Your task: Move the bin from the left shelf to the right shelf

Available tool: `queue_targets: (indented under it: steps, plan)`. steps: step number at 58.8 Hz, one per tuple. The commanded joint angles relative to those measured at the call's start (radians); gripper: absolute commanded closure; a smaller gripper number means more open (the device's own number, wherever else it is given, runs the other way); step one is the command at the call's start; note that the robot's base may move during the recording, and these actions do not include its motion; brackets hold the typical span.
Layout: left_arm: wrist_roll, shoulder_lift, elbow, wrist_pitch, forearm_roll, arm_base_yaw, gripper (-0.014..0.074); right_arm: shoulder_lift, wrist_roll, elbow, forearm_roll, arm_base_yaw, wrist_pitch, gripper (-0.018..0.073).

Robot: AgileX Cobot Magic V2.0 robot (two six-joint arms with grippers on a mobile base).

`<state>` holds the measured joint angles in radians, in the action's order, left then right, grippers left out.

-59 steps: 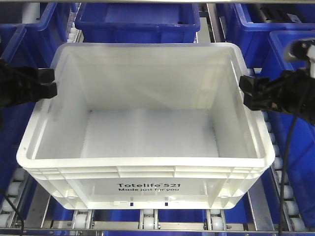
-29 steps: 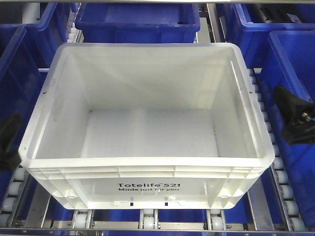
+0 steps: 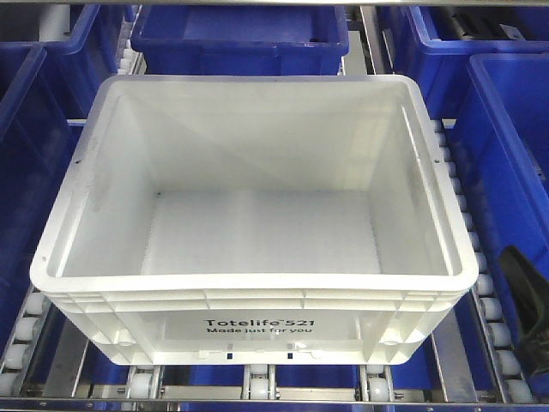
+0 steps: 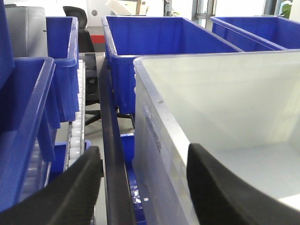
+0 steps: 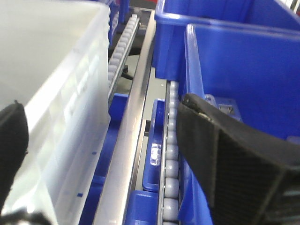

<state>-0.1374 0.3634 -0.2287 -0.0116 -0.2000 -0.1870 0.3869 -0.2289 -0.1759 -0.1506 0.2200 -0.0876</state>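
**Q:** Item one, the bin. Location and condition?

**A:** The bin (image 3: pixel 257 215), white, empty, print on its near wall. It sits level on the roller lane (image 3: pixel 257 382) at the middle of the shelf. The rollers carry its base, which I judge is why it rests square and would slide near or far more easily than sideways.

**Q:** Item two, your fingers?

**A:** Left gripper (image 4: pixel 140 187): fingers spread apart, holding nothing, held back short of the bin's near left corner. Right gripper (image 5: pixel 103 154): fingers likewise apart and empty, one at the bin's right wall, the other over the right-hand roller track (image 5: pixel 171 154). In the front view only a dark part of the right arm shows, low at the right edge; the left is out of that view.

**Q:** Item three, edges and open room?

**A:** Thick rolled rim all round, a fair lip for a two-sided hold. Dark blue bins (image 3: pixel 506 172) stand to the left, right and far side. The side gaps are narrow, holding just rail and rollers. Open room lies above the rim and toward the near edge, so I judge the bin must rise clear of the neighbours' walls before travelling right.
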Motion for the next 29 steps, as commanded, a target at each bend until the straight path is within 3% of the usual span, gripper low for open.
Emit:
queue_targets:
  steps: [1,29]
  plan:
    - [0.000,0.005,-0.024,0.095,-0.007,-0.005,0.0198,-0.006,-0.017,-0.020,0.010,-0.001,-0.109,-0.0026]
    - [-0.017,0.006,-0.024,0.113,-0.007,-0.005,0.0198,-0.006,-0.020,-0.020,0.010,-0.001,-0.107,-0.0026]
